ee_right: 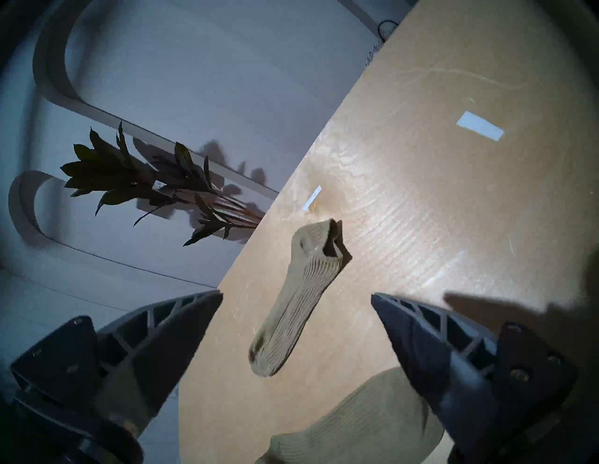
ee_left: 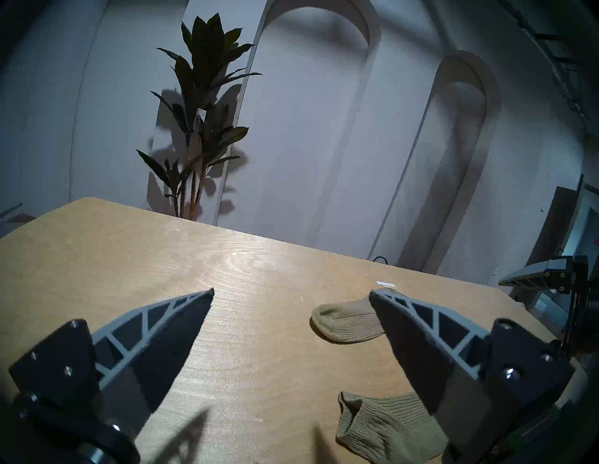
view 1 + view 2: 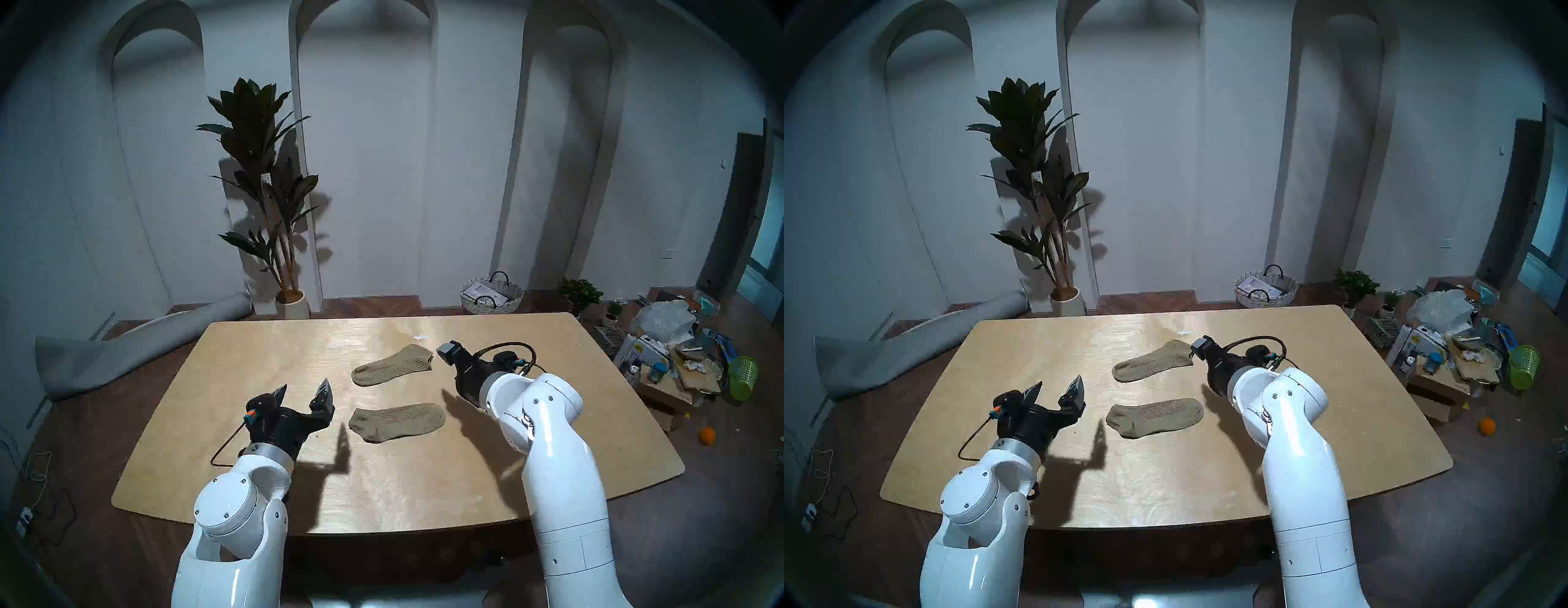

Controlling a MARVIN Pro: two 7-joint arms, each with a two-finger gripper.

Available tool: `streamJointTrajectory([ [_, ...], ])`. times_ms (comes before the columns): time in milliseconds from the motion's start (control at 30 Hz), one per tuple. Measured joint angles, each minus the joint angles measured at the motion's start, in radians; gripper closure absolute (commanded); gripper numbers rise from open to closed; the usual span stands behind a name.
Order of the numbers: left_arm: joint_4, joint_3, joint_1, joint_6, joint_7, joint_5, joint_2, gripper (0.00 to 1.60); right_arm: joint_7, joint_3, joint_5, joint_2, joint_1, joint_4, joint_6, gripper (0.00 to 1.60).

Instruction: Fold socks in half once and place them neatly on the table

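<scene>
Two olive-khaki ribbed socks lie flat and unfolded on the light wooden table [image 3: 254, 382], one behind the other. The far sock [image 3: 394, 365] slants up to the right. The near sock [image 3: 396, 421] lies roughly crosswise. My left gripper [image 3: 304, 392] hovers open and empty just left of the near sock [image 2: 385, 431]; the far sock [image 2: 348, 324] shows past its right finger. My right gripper [image 3: 449, 354] is above the table beside the far sock's right end. In its wrist view it is open and empty, with the far sock [image 1: 301, 291] ahead and the near sock [image 1: 356, 421] below.
A white tape strip [image 3: 421, 338] sits just behind the far sock. A black cable [image 3: 229, 450] loops over the table by my left wrist. Beyond the table are a potted plant [image 3: 263, 191], a wicker basket [image 3: 492, 295], floor clutter [image 3: 670, 352] at right and a grey roll [image 3: 140, 348] at left.
</scene>
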Motion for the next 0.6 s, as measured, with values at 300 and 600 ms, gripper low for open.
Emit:
streamJointTrajectory([
  [300,0.002,0.000,-0.001,-0.002,0.010,0.011,0.000,0.00,0.066,-0.049,-0.117,0.025,-0.001,0.015,-0.113,0.00],
  [600,0.016,0.011,-0.013,-0.001,0.018,0.034,0.006,0.00,-0.023,-0.033,0.048,0.006,0.032,0.074,-0.132,0.00],
])
